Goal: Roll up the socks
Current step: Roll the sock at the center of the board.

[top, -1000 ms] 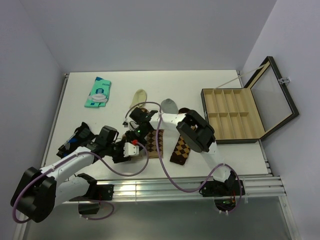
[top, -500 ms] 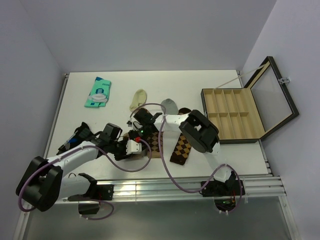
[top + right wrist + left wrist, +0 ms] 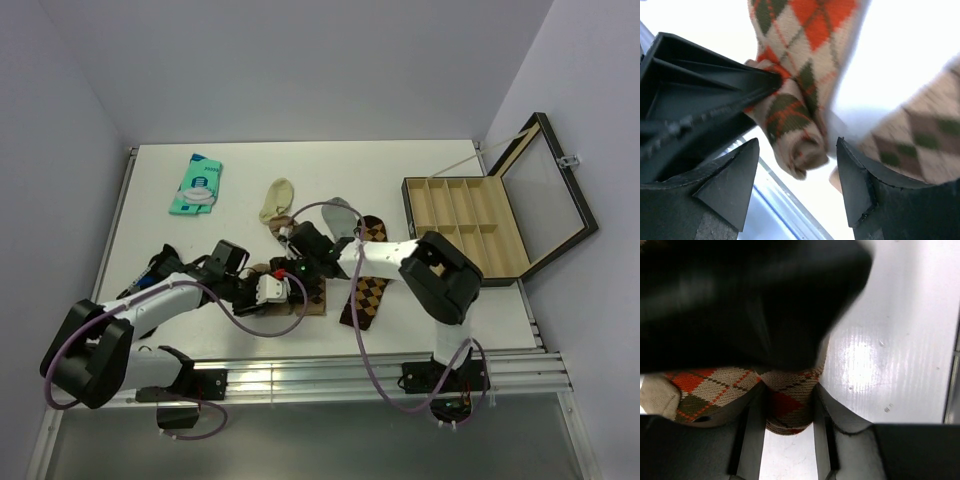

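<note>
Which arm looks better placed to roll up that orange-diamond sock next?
Left, probably. The left gripper has the red-orange sock pinched between its fingers, while the right gripper stands open around the rolled end, gripping nothing.

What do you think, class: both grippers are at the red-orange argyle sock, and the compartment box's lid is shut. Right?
Not quite. The top external view shows the compartment box with its lid open. The rest holds: the left gripper and right gripper are both at the red-orange argyle sock.
</note>
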Motion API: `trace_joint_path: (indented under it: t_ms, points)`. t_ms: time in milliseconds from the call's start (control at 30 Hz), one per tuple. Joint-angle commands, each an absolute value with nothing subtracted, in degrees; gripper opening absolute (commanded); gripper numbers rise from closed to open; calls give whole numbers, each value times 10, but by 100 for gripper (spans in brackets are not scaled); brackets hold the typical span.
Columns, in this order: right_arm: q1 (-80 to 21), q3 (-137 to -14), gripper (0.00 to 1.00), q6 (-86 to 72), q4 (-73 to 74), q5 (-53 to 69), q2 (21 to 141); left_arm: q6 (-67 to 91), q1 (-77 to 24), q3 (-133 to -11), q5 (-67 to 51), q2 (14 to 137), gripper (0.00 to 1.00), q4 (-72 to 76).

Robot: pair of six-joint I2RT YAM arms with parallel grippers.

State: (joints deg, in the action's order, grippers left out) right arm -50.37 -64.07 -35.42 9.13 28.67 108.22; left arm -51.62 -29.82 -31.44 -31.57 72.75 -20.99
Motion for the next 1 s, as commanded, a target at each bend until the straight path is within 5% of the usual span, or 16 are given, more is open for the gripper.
trace_joint_path:
  t_ms: [0, 567, 967]
  points:
    - [-503, -599, 71, -373, 37, 197, 1018, -538, -296, -336, -350, 746, 0, -294]
    - [-504, -382, 71, -335, -136, 36, 807, -723, -176, -505, -449, 937, 0, -590]
    - [-692, -444, 71, -138, -166, -101, 857, -810, -120, -643, -461, 1114, 0, -780]
